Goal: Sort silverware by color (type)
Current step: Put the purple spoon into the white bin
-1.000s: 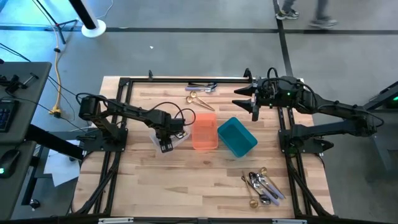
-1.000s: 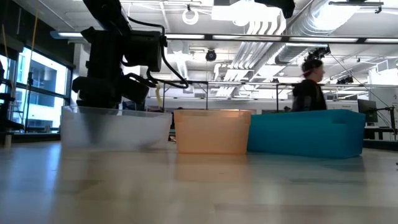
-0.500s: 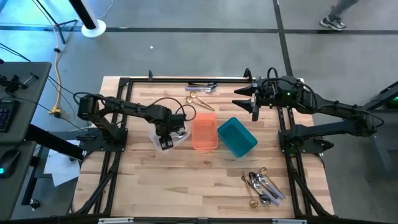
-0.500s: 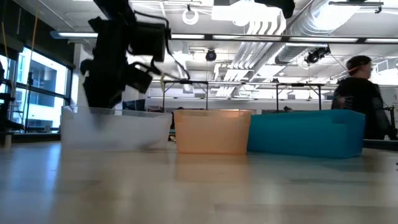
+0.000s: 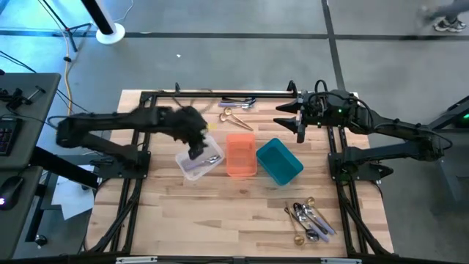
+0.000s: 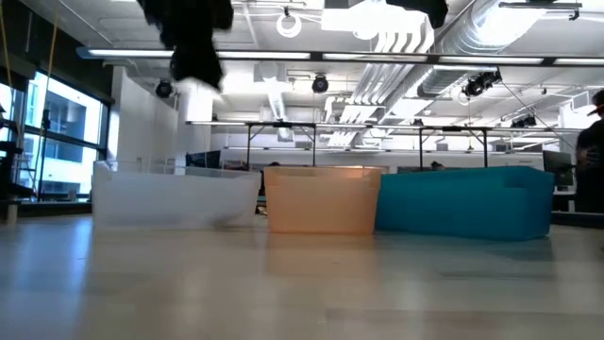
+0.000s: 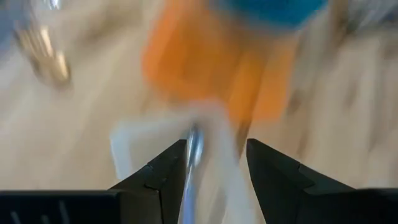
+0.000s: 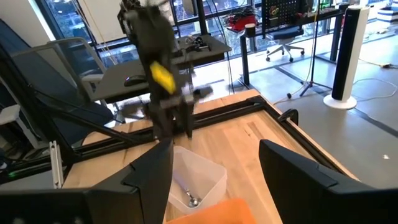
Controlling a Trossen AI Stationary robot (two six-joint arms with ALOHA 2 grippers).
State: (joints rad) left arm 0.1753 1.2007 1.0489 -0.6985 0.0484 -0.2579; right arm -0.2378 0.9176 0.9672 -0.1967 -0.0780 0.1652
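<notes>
High view: silver spoon (image 5: 210, 158) lies in the clear bin (image 5: 192, 169), long axis diagonal. Left gripper (image 5: 196, 152) above it, jaws apart, empty. Right gripper (image 5: 300, 130) waits with jaws wide near the table's far edge.

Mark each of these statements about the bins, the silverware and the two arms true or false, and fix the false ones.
1. The orange bin stands between the clear bin and the teal bin. True.
2. The clear bin is empty. False: a silver piece lies in it.
3. A pile of silverware lies on the table's near right part. True.
4. The left gripper holds a gold fork. False: its jaws are open and empty, above the clear bin.
5. The right gripper reaches into the teal bin. False: it waits near the table's far edge, jaws open.
</notes>
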